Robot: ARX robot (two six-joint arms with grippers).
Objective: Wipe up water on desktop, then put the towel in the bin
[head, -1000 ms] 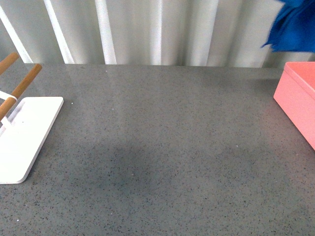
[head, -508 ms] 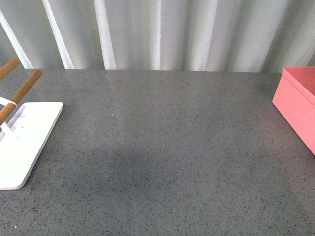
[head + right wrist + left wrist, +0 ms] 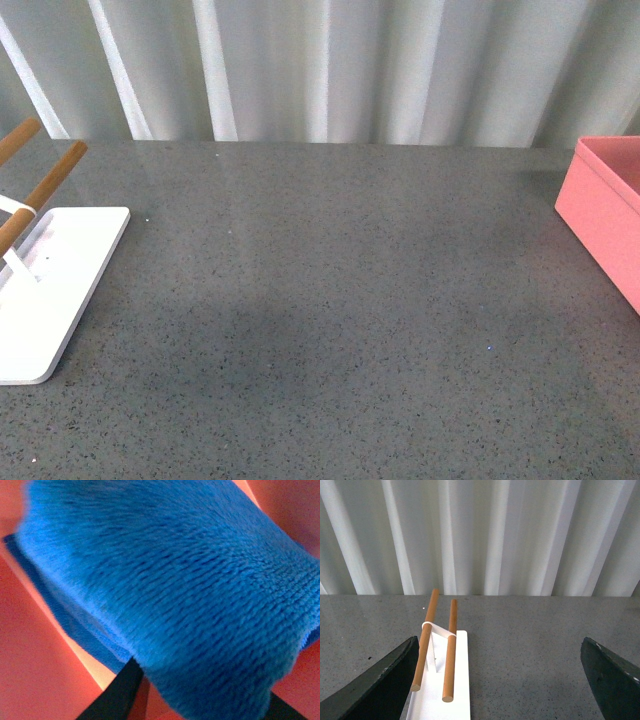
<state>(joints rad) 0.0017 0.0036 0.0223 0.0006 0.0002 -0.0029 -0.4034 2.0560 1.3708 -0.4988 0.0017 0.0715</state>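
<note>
No water is seen on the speckled dark grey stone desktop point(image 3: 330, 300). The fluffy bright blue towel point(image 3: 170, 590) is held over salmon-pink plastic bin point(image 3: 605, 215) walls (right claw apparently clamped on it). Release is judged left. Left gripper point(image 3: 500, 680) jaws are spread apart.

I can read no text, label, brand, number or sign in any of my three views. The desk point(image 3: 330, 300), the bin point(image 3: 605, 215), the towel point(image 3: 170, 590) and the white stand point(image 3: 440, 705) all show plain, unmarked surfaces.
</note>
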